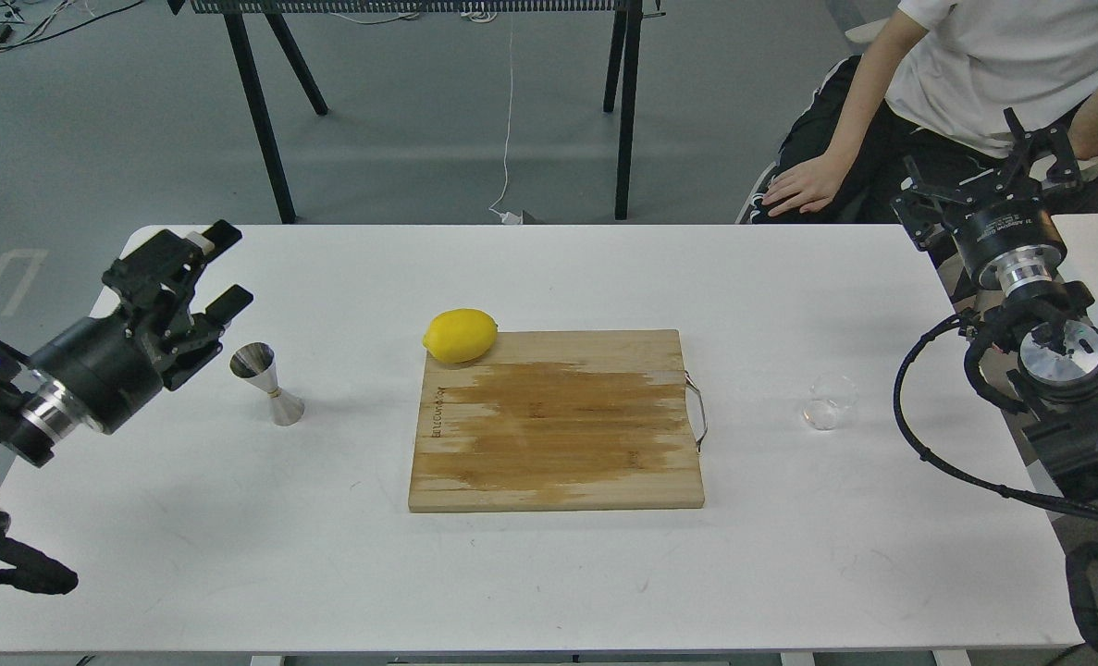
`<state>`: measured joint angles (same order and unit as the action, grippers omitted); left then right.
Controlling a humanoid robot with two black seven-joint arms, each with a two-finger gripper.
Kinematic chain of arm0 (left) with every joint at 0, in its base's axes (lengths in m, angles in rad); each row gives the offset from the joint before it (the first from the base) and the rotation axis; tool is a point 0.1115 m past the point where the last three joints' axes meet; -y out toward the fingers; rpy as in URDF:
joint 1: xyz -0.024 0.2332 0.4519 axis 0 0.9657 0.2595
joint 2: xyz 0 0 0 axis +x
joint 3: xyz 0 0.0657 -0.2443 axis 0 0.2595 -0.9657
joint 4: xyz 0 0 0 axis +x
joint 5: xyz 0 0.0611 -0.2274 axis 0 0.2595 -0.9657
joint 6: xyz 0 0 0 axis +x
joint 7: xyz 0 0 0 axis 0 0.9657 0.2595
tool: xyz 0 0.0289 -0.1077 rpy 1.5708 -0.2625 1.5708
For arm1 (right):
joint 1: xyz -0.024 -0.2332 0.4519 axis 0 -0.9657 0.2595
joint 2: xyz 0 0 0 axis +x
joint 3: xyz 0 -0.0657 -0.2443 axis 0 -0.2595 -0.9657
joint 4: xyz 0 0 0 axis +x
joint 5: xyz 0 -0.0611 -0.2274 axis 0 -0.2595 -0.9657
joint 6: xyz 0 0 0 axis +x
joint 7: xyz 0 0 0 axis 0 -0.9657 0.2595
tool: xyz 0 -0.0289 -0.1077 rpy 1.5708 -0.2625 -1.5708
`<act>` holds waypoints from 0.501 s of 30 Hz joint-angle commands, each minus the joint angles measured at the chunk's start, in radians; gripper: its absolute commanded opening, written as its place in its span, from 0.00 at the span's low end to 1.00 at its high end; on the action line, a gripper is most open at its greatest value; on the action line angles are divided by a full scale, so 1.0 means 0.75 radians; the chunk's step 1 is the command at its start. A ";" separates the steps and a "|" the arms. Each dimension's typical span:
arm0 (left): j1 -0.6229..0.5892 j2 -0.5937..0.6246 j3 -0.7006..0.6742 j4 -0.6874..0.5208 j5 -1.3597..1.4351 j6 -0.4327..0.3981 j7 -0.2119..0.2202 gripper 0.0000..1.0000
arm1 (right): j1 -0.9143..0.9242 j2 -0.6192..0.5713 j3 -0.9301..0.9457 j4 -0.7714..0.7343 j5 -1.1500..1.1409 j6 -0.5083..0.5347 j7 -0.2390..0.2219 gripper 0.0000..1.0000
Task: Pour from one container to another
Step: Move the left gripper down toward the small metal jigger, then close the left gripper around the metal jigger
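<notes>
Head view: glass cup stands right of the cutting board, jigger left of it. Neither is held; both the left gripper and right gripper are spread wide. Likely next: grasp the jigger.

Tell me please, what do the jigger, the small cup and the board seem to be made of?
Jigger: likely polished steel, since it shines like a mirror. Cup: clear glass or perhaps plastic; the table shows through it. Board: pale wood or bamboo with visible strips, darker and worn in the middle, with a metal wire handle.
</notes>
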<state>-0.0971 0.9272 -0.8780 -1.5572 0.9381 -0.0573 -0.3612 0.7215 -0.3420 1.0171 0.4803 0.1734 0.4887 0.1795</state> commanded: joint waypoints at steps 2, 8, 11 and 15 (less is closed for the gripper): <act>0.074 -0.009 0.156 -0.002 0.521 0.286 -0.005 0.88 | -0.001 -0.004 0.000 0.000 0.000 0.000 0.000 1.00; 0.080 -0.048 0.242 0.202 1.092 0.500 -0.001 0.88 | -0.011 0.000 -0.006 0.004 0.000 0.000 0.000 1.00; 0.064 -0.154 0.242 0.443 1.307 0.575 0.005 0.88 | -0.011 0.000 -0.004 0.004 0.000 0.000 0.000 1.00; -0.016 -0.313 0.244 0.748 1.524 0.671 0.009 0.88 | -0.011 -0.002 -0.004 0.004 0.000 0.000 0.000 1.00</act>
<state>-0.0656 0.7764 -0.6966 -1.1497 1.9723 0.3939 -0.3559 0.7134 -0.3421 1.0132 0.4834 0.1734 0.4887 0.1795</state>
